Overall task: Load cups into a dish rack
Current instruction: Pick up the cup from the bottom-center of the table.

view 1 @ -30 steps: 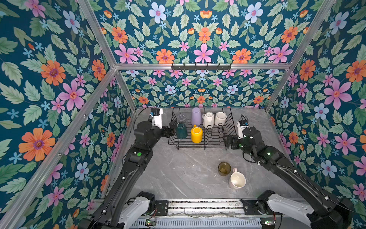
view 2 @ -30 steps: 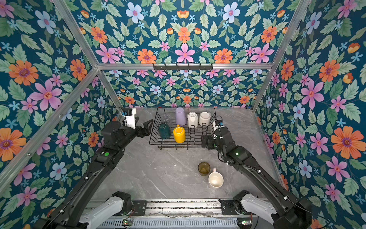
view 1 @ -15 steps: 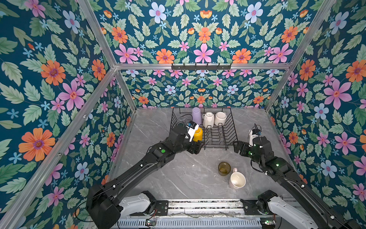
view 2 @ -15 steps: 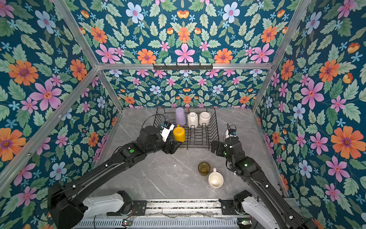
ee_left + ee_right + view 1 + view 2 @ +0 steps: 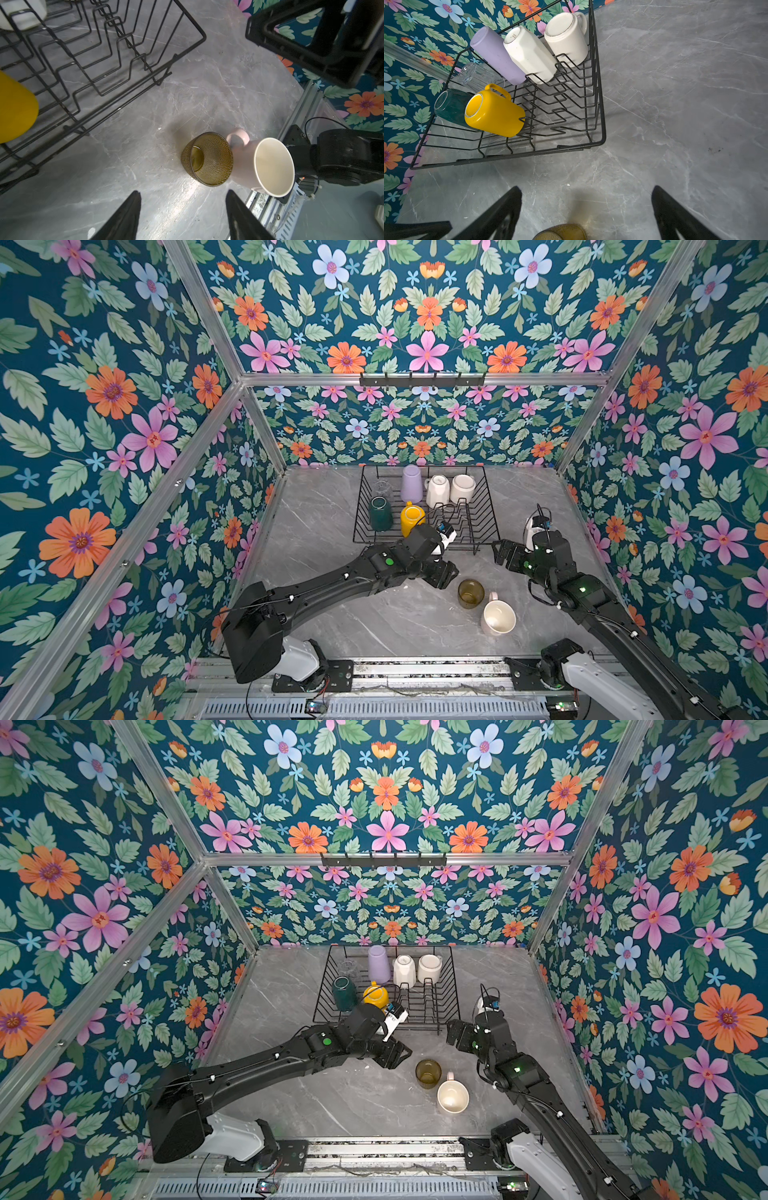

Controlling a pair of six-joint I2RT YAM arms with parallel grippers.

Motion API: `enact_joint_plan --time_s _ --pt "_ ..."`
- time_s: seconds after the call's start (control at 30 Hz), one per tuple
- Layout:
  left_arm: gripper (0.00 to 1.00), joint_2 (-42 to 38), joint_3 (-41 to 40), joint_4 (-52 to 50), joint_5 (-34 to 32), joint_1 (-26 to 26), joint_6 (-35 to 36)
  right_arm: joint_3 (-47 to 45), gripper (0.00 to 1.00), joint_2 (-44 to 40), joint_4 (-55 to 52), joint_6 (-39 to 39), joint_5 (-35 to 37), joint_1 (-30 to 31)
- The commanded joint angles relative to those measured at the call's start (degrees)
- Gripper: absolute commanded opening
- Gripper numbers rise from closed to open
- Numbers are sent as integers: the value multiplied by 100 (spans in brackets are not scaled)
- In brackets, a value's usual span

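The black wire dish rack [image 5: 482, 522] stands at the back of the grey table. It holds a lilac tumbler [image 5: 411, 484], two white mugs [image 5: 437, 490], a dark green mug [image 5: 380, 513], a yellow mug [image 5: 411, 519] and a clear glass [image 5: 382, 488]. Upright on the table in front are an olive-brown glass [image 5: 470, 593] and, touching it, a pale pink mug [image 5: 498, 617]. My left gripper [image 5: 446, 572] hovers open just left of the olive glass [image 5: 207, 160], with nothing between its fingers [image 5: 133, 207]. My right gripper [image 5: 500, 553] is wide open and empty by the rack's front right corner, above the olive glass [image 5: 562, 233].
Floral walls close in the table on three sides. A metal rail [image 5: 415, 668] with both arm bases runs along the front edge. A black hook bar [image 5: 422, 379] hangs high on the back wall. The two grippers are close together above the olive glass.
My left arm has swung from the rack's left side across its front to beside the olive glass, and its jaws have narrowed. My right gripper has drawn back slightly from the rack.
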Motion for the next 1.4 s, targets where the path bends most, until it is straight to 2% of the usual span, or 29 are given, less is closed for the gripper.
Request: enact_joint_plan --time_s 0.0,0.17,0.37,0.77,1.07,1.23,1.37 --pt "61 225 161 -109 -99 -135 -113 -16 97 -61 -28 56 78 -1" --pt "57 693 420 -380 -315 -402 -132 -25 97 -84 -97 59 70 -36" --pt "57 1102 597 -565 -347 -563 -168 -95 97 -133 -79 59 52 -40" --pt "56 1687 838 -584 -387 -647 -99 -174 97 -282 -175 61 62 -49" --pt "45 2024 993 -689 -369 -648 -16 -239 97 -313 -172 77 43 -57" --pt "35 2122 1024 -724 -324 -640 -10 -253 97 -293 -155 66 33 -58" --pt "22 2122 1031 -742 -339 -643 -14 -249 97 -278 -142 68 26 -54"
